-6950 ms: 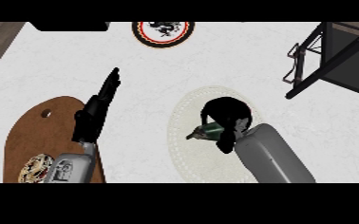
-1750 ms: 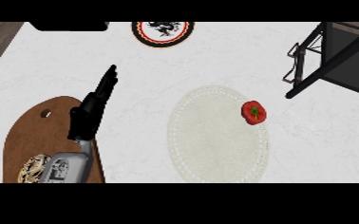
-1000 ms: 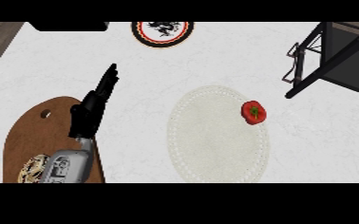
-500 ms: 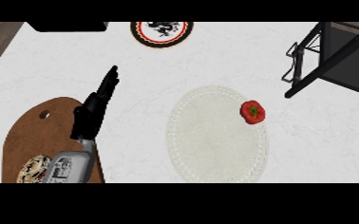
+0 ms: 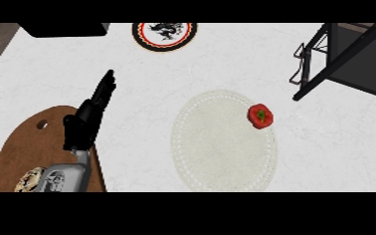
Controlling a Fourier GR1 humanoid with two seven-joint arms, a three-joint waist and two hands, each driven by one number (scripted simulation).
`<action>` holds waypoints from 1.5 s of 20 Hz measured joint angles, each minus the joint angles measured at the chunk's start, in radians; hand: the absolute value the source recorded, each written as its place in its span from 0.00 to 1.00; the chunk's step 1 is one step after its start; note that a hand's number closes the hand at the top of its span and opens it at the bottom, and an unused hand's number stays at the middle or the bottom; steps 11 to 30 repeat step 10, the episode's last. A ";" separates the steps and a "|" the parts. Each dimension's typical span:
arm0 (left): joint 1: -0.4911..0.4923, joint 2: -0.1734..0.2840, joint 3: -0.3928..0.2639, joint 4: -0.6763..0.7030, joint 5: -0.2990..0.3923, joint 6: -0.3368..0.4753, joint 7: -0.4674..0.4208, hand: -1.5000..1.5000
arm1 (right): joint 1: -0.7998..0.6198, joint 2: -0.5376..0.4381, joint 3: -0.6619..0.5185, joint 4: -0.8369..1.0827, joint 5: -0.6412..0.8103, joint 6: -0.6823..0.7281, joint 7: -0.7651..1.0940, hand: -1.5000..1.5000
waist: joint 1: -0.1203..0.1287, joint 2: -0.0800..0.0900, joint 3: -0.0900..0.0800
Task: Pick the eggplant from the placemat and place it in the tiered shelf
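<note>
- Left hand (image 5: 88,117): at the left of the head view, over the white tabletop (image 5: 220,64), fingers straight and together, pointing up and slightly right. Holds nothing.
- Its grey forearm (image 5: 70,176) comes in from the lower left edge, over a brown wooden board (image 5: 29,144).
- Right hand: in no view.
- Round pale placemat (image 5: 220,144) lies flat at centre-right, taller than wide from this angle, with a beaded rim.
- The one item on the placemat is a small red thing with a green stem (image 5: 260,115), on the upper right edge of the mat, partly over the rim. It looks more like a bell pepper than an eggplant; there is no purple item anywhere in the view.
- That red thing is well apart from the left hand, with most of the mat between them.
- Dark tiered shelf (image 5: 337,55): at the upper right corner, only partly in view. One black leg slants down toward the tabletop; a thin wire part shows on its left side. The red thing is near the foot of that leg but not touching it.
- Round plate (image 5: 164,34) with a red rim and a black pattern on white: top centre, cut by the upper band.
- Dark box-like object (image 5: 62,28): top left, cut too; cannot tell what it is.
- Board's lower left: a small patterned round item (image 5: 29,179) beside the forearm, too small to tell.
</note>
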 measured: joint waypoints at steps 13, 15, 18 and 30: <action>0.034 0.007 0.016 -0.003 0.006 0.003 -0.008 0.50 | 0.273 -0.036 -0.432 -0.176 -0.329 0.392 -0.032 0.00 | -0.037 -0.007 0.001; 0.034 0.007 0.016 -0.003 0.006 0.003 -0.008 0.50 | 0.273 -0.036 -0.432 -0.176 -0.329 0.392 -0.032 0.00 | -0.037 -0.007 0.001; 0.034 0.007 0.016 -0.003 0.006 0.003 -0.008 0.50 | 0.273 -0.036 -0.432 -0.176 -0.329 0.392 -0.032 0.00 | -0.037 -0.007 0.001; 0.034 0.007 0.016 -0.003 0.006 0.003 -0.008 0.50 | 0.273 -0.036 -0.432 -0.176 -0.329 0.392 -0.032 0.00 | -0.037 -0.007 0.001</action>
